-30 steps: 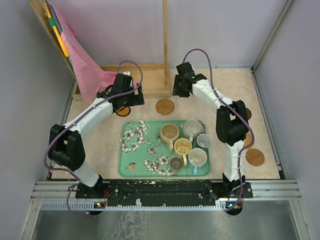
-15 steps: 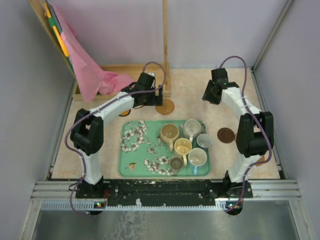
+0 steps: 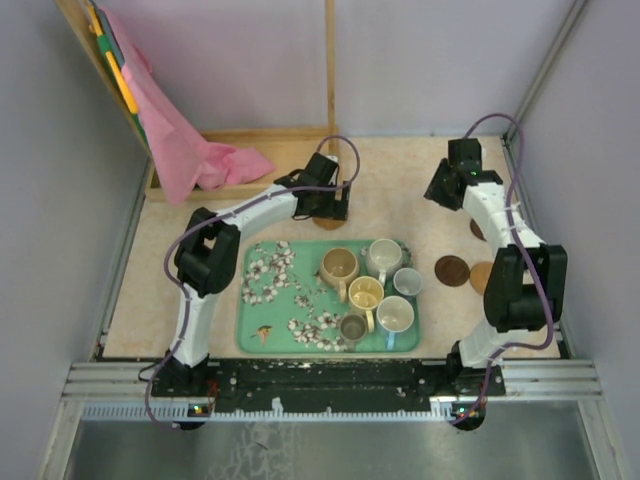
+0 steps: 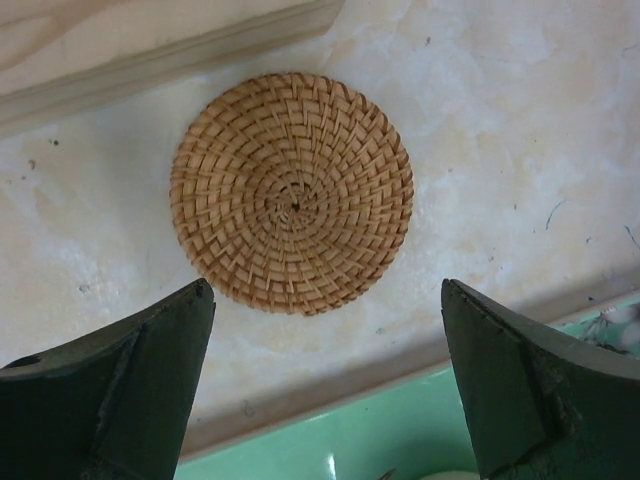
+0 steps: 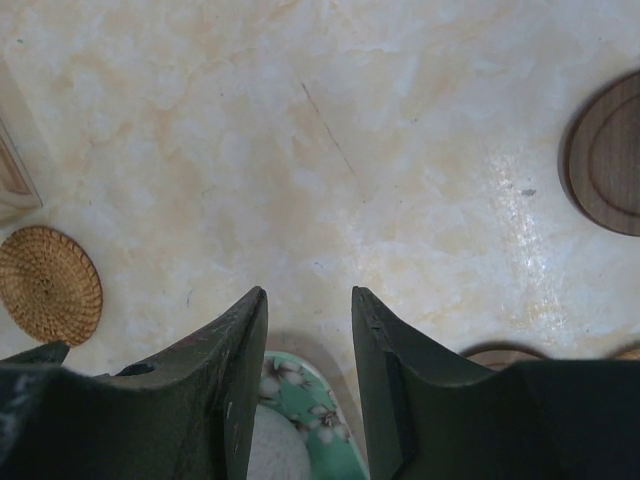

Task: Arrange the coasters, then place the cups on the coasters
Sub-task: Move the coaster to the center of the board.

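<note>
A woven tan coaster (image 4: pixel 291 193) lies on the table just beyond the green floral tray (image 4: pixel 400 432). My left gripper (image 4: pixel 325 288) hovers over its near edge, open wide, nothing between the fingers. In the top view this coaster (image 3: pixel 327 223) peeks out under the left gripper (image 3: pixel 330 205). My right gripper (image 3: pixel 445 186) hangs at the back right over bare table, jaws (image 5: pixel 308 292) apart and empty. A dark brown coaster (image 3: pixel 452 270) and an orange-tan one (image 3: pixel 483 277) lie right of the tray. Several cups stand on the tray: tan (image 3: pixel 339 266), grey (image 3: pixel 384 256), yellow (image 3: pixel 365 293), white (image 3: pixel 395 315).
A pink cloth (image 3: pixel 190 150) drapes over a low wooden frame (image 3: pixel 262 135) at the back left, and a wooden post (image 3: pixel 330 70) rises behind it. Another dark wooden coaster (image 5: pixel 610 165) lies at the right, near the side wall.
My left arm has swung right from the back left to above the woven coaster. My right arm has swung from the back middle toward the back right, uncovering the coasters beside the tray.
</note>
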`<state>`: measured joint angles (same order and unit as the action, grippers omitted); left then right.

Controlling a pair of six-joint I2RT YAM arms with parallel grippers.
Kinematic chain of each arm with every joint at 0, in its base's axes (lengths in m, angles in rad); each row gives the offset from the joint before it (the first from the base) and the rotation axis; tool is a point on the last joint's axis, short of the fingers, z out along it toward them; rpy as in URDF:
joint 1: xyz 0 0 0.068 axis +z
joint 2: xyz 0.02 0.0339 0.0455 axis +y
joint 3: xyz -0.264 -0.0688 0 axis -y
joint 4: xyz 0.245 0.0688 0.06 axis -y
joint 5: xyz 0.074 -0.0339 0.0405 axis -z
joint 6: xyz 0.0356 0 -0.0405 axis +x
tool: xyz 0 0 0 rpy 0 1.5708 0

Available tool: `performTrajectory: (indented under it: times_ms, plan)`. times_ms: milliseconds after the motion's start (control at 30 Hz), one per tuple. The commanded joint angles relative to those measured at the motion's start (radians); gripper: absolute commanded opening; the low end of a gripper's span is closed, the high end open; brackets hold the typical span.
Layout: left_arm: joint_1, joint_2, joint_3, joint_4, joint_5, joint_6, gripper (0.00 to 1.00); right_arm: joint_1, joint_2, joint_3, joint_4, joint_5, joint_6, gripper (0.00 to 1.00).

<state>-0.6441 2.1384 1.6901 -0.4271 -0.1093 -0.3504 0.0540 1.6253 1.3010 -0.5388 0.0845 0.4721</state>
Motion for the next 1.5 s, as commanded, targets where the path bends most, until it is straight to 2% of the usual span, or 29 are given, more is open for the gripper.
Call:
performTrajectory:
  times_ms: [0,267,433,600,867,1467]
  plan:
    - [-0.003,0.054,0.071,-0.004,-0.021,0.034,0.99,-0.002,-0.045,-0.002,0.028,-0.002,-0.001,0.41]
    - [-0.009,0.119,0.116,0.001,-0.050,0.059,0.99,-0.004,-0.051,-0.005,0.020,-0.002,-0.003,0.41]
    - [-0.009,0.141,0.117,0.000,-0.075,0.061,0.92,-0.004,-0.052,-0.009,0.022,-0.007,-0.005,0.41]
    - [-0.010,0.149,0.106,-0.024,-0.127,0.062,0.92,-0.005,-0.048,-0.014,0.028,-0.012,-0.003,0.41]
    - [-0.004,0.137,0.037,-0.077,-0.258,0.033,0.93,-0.004,-0.036,-0.017,0.042,-0.030,0.007,0.41]
    - [0.113,0.020,-0.162,-0.054,-0.253,-0.008,0.95,-0.005,-0.036,-0.049,0.069,-0.054,0.019,0.41]
